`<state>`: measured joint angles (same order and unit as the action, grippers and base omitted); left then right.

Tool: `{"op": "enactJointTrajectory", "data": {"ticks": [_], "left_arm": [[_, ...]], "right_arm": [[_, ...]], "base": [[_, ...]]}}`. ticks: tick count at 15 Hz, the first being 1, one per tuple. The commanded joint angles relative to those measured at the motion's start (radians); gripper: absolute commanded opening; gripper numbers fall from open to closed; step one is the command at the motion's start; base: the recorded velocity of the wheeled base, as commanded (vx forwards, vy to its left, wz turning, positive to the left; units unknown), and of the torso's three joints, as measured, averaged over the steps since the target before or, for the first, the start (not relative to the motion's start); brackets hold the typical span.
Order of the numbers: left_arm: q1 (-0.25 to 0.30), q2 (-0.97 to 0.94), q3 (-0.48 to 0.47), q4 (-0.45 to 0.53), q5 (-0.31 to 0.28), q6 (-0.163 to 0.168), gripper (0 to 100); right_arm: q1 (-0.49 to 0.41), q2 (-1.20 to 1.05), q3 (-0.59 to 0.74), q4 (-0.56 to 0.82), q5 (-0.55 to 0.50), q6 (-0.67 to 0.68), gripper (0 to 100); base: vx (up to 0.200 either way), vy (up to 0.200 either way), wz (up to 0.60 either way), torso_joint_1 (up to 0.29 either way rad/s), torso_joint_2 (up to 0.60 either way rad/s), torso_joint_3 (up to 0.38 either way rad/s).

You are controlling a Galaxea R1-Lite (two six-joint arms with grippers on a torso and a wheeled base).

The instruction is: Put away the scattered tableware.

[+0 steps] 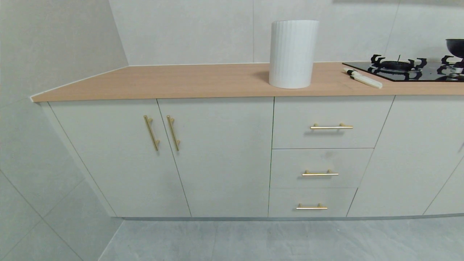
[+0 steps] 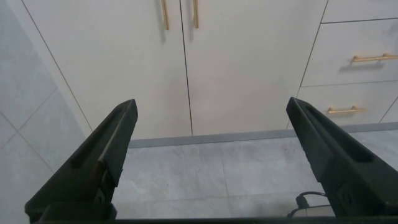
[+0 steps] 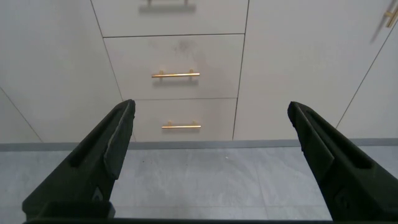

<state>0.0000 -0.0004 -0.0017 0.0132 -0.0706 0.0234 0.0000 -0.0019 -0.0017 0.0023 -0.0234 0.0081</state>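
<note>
No text, number or sign is legible. The white ribbed container (image 1: pixel 293 54), drawer fronts (image 1: pixel 322 139) and countertop (image 1: pixel 181 81) are plain; any marking on the white utensil (image 1: pixel 363 78) is too small to read.

The worktop (image 1: pixel 181 81) offers passing room along its left stretch. Right of middle a tall white canister (image 1: pixel 293 54) stands in the way, with a knife (image 1: pixel 363 78) and hob (image 1: pixel 431 75) farther right. Below, the cupboard doors (image 1: pixel 217 156) and drawers (image 1: pixel 319 161) are shut.
</note>
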Motion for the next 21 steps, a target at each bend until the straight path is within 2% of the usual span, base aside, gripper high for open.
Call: {"op": "enactJointTrajectory", "data": {"ticks": [1, 2, 21], "left_arm": [[0.000, 0.000, 0.000, -0.001, 0.000, 0.000, 100], [0.000, 0.000, 0.000, 0.001, 0.000, 0.000, 100], [0.000, 0.000, 0.000, -0.001, 0.000, -0.002, 100]], "right_arm": [[0.000, 0.003, 0.000, 0.001, 0.000, 0.000, 100], [0.000, 0.003, 0.000, 0.001, 0.000, 0.000, 100], [0.000, 0.002, 0.000, 0.001, 0.002, 0.000, 100]], "base": [[0.000, 0.000, 0.00, 0.000, 0.00, 0.000], [0.000, 0.000, 0.00, 0.000, 0.00, 0.000], [0.200, 0.000, 0.00, 0.001, 0.00, 0.002]]}}
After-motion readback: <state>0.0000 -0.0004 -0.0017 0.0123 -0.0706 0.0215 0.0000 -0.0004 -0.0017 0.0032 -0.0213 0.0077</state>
